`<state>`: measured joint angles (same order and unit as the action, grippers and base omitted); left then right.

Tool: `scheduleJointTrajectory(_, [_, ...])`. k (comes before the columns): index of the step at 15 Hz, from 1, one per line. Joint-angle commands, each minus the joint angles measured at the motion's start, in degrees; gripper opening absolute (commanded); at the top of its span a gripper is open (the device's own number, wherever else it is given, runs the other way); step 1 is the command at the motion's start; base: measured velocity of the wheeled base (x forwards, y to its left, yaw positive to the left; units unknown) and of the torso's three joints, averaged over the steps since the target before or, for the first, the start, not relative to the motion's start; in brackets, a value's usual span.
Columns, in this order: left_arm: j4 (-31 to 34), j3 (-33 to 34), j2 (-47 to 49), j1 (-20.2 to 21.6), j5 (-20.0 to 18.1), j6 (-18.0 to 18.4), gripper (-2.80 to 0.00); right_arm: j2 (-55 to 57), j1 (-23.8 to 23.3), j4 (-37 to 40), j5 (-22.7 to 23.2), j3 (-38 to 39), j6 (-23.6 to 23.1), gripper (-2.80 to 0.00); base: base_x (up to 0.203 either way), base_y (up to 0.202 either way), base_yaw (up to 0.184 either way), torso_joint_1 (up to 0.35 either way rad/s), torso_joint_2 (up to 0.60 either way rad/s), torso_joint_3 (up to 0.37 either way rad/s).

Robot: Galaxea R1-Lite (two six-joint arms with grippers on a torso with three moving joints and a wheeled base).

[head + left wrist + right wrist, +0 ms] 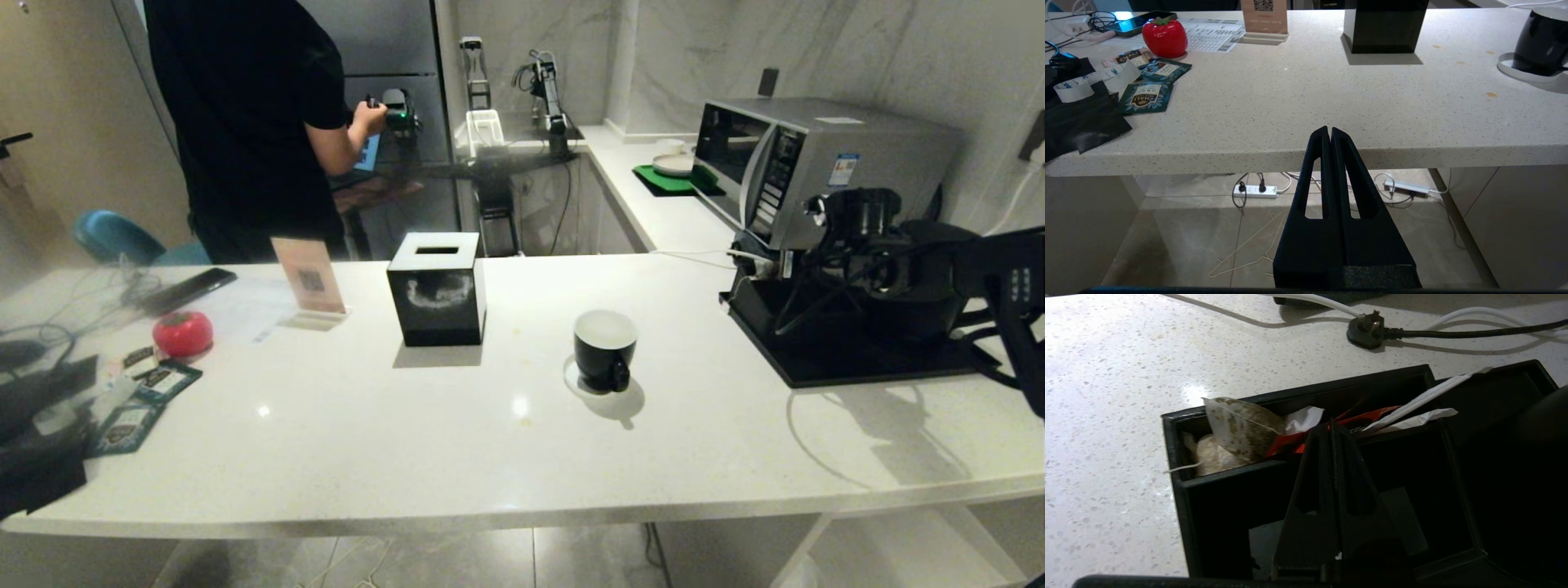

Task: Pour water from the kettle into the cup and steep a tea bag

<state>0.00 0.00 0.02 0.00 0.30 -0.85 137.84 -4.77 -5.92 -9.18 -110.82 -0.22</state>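
Note:
The black cup (605, 349) with a white inside stands on the white counter (457, 441), near the middle; it also shows in the left wrist view (1541, 41). A pyramid tea bag (1241, 424) lies in one compartment of a black organiser tray (1180, 457). My right gripper (1332, 426) is shut and empty, hovering over that tray with its tips by red sachets (1372, 414). The right arm (873, 245) reaches over the tray (784, 371) and covers what stands there; I cannot make out the kettle. My left gripper (1329, 130) is shut and parked in front of the counter's front edge.
A black cube tissue box (437, 287) stands left of the cup, a card sign (309, 276) further left. A red ornament (182, 332), tea sachets (155, 384) and cables crowd the left end. A microwave (816, 163) sits behind the tray. A person in black (245, 122) stands beyond the counter.

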Motion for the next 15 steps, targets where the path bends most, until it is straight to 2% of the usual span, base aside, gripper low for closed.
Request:
scheduleJointTrajectory(1, [0.0, 0.0, 0.0, 0.0, 0.0, 0.0, -2.80, 0.2, -0.2, -0.1, 0.0, -0.1, 0.0, -2.80, 0.000, 0.000, 0.000, 0.000, 0.00, 0.000])
scheduleJointTrajectory(2, [0.0, 0.0, 0.0, 0.0, 0.0, 0.0, -2.80, 0.2, -0.2, -0.1, 0.0, -0.1, 0.0, -2.80, 0.000, 0.000, 0.000, 0.000, 0.00, 0.000])
scheduleJointTrajectory(3, [0.0, 0.0, 0.1, 0.0, 0.0, 0.0, -2.80, 0.2, -0.2, -0.1, 0.0, -0.1, 0.0, 0.00, 0.000, 0.000, 0.000, 0.000, 0.00, 0.000])
scheduleJointTrajectory(15, [0.0, 0.0, 0.0, 0.0, 0.0, 0.0, -2.80, -1.5, -0.1, 0.1, 0.0, 0.0, 0.4, 0.00, 0.000, 0.000, 0.000, 0.000, 0.00, 0.000])
